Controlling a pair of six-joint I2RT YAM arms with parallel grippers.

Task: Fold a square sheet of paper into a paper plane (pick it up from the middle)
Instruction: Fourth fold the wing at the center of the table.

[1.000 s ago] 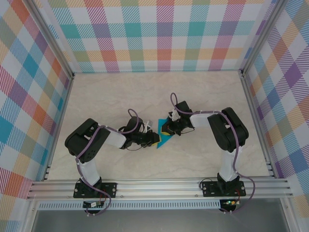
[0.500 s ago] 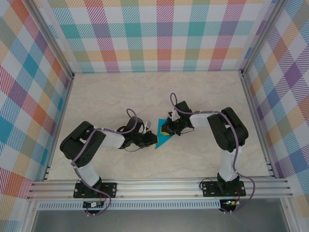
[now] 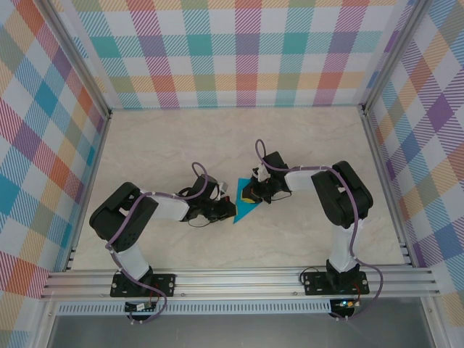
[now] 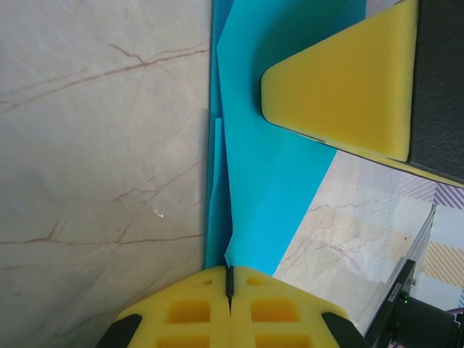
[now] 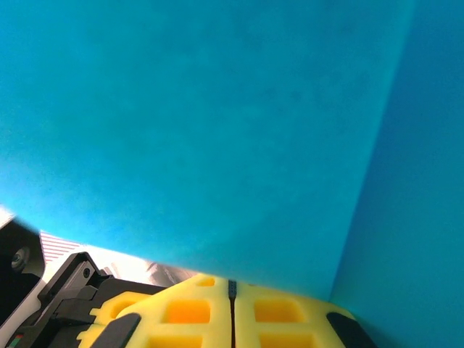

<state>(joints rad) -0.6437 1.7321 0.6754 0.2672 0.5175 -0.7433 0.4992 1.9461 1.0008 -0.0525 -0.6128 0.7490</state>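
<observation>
Paper: The blue paper (image 3: pixel 244 212), partly folded, lay flat near the middle of the table (image 3: pixel 159 145), a little toward its near edge, with a gripper at either side

Folds: From the left wrist, stacked layers and a long crease ran down one side of the paper (image 4: pixel 268 181), which narrowed to a point at the yellow fingertips

Left gripper: The left gripper (image 3: pixel 229 211) had its fingers pressed together, their tips (image 4: pixel 230 290) meeting the paper's pointed corner; whether a layer was nipped in the seam could not be told

Right gripper: The right gripper (image 3: pixel 250 194) was likewise clenched, its fingers (image 5: pixel 232 301) low over the paper (image 5: pixel 217 109); one yellow finger (image 4: pixel 341 87) sat on the sheet's far part

Handling: The paper looked very light, thin and limp, likely to slide on the smooth table and to crumple or tear under a hard pinch; the folded layers seemed stiffer than a single ply

Where to hold: The best grip was probably along the doubled crease near the middle, not at a loose single corner

Risk: A push from one side with no counter-hold could shift the sheet and skew the fold
</observation>
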